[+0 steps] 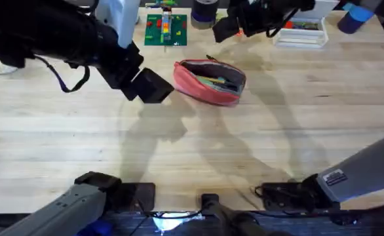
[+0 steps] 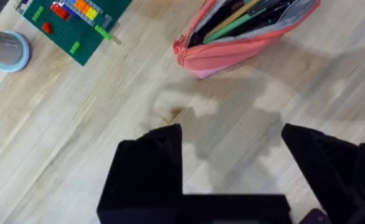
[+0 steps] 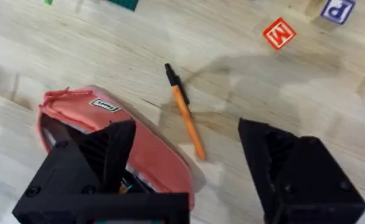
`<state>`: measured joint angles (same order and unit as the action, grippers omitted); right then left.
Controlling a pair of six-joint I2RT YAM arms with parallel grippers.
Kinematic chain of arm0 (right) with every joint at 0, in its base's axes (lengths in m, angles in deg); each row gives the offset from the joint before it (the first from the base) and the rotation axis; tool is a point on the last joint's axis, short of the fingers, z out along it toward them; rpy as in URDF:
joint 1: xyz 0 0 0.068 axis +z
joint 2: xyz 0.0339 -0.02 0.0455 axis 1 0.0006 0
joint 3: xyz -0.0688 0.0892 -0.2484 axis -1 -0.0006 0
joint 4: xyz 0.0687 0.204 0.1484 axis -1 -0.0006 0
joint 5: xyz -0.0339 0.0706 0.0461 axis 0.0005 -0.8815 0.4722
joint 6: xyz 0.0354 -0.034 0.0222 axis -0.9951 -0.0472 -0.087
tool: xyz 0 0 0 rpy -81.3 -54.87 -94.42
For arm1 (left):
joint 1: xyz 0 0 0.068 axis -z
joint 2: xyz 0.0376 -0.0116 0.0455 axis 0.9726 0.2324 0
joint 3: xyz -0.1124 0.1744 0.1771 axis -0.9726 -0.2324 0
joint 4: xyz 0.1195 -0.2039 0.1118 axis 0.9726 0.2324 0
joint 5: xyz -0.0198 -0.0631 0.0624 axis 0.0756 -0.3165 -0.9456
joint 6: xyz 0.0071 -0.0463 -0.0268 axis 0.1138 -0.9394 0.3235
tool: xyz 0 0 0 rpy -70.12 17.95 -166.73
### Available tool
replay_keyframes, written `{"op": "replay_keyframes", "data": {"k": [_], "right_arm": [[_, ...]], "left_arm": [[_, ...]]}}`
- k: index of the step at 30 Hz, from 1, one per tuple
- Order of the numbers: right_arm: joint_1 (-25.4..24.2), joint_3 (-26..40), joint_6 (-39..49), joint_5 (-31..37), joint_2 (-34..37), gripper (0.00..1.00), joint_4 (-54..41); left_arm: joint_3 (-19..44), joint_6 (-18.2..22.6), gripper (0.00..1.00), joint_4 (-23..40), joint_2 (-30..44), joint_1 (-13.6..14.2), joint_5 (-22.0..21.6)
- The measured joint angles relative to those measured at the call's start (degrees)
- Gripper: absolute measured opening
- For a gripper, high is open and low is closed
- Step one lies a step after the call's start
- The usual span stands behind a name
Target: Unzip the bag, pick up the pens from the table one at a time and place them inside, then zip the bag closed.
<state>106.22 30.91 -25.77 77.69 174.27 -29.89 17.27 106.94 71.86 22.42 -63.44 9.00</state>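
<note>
A: Where's the pink pouch [image 1: 210, 81] sitting?

B: On the pale wooden surface [image 1: 192, 151], toward the far middle, lying on its side with the zipper open. In the left wrist view the mouth gapes, and a green pen [image 2: 229, 31] and a tan stick lie inside among darker items.

A: And the orange pen [image 3: 185, 113]?

B: Out on the surface just beside the pouch, black tip pointing away from it, as the right wrist view shows. I can't tell whether it touches the fabric.

A: The left jaws [image 2: 232, 140]?

B: Spread wide with nothing between them, above bare wood near the pouch's end. In the overhead view the left jaws [image 1: 149, 85] sit just left of the pouch.

A: The right jaws [image 3: 185, 134]?

B: Also wide and empty, hovering over the pouch and the orange pen. Overhead, that arm shows dark at the far edge.

A: Anything else out there?

B: A green brick baseplate [image 1: 166, 29] with coloured bricks behind the pouch, a white tray [image 1: 301, 34] at the far right, and a red letter tile [image 3: 278, 33] near the pen.
</note>
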Motion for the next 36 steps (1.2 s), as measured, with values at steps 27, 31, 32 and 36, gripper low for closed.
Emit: {"op": "replay_keyframes", "data": {"k": [27,31,32,36], "right_arm": [[3.34,0.0,-6.52,-1.81,10.47,0.996,0.45],[3.51,0.0,-6.76,-2.0,11.69,0.996,0.83],[3.5,0.0,-6.76,-1.98,11.75,0.996,1.4],[3.32,0.0,-6.76,-1.95,11.75,0.996,4.04]], "left_arm": [[0.0,0.0,0.993,0.0,0.0,0.0,0.0],[0.0,0.0,0.993,0.0,0.0,0.0,0.0],[0.0,0.0,0.993,0.0,0.0,0.0,0.0],[0.0,0.0,0.994,0.0,0.0,0.0,0.0]]}}
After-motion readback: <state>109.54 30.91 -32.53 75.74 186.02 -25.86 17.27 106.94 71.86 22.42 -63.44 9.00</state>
